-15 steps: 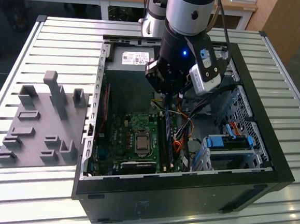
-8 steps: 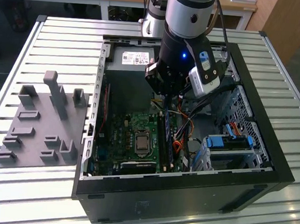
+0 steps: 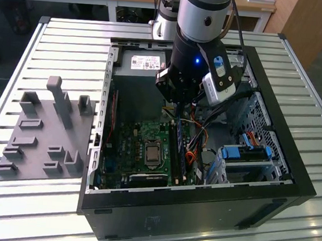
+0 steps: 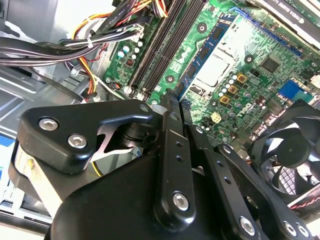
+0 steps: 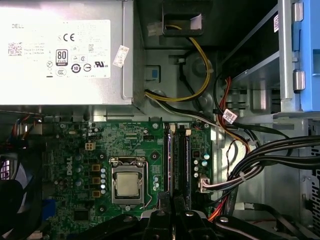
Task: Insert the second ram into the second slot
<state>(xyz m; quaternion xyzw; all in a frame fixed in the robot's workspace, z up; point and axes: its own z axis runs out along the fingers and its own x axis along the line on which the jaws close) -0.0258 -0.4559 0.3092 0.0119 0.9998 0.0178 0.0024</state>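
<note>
Black jaws nearly together, above memory slots [image 5: 178,155] on green motherboard [image 5: 75,150], grasp unclear

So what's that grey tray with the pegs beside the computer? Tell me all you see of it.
The grey tray is a flat plate, matt like plastic, one colour throughout. Low blocks and brackets rise from it, and one tall post stands upright. It lies flat on the slatted metal table, at the exterior view's left of the open computer case, close beside it; whether they touch I cannot tell.
</note>
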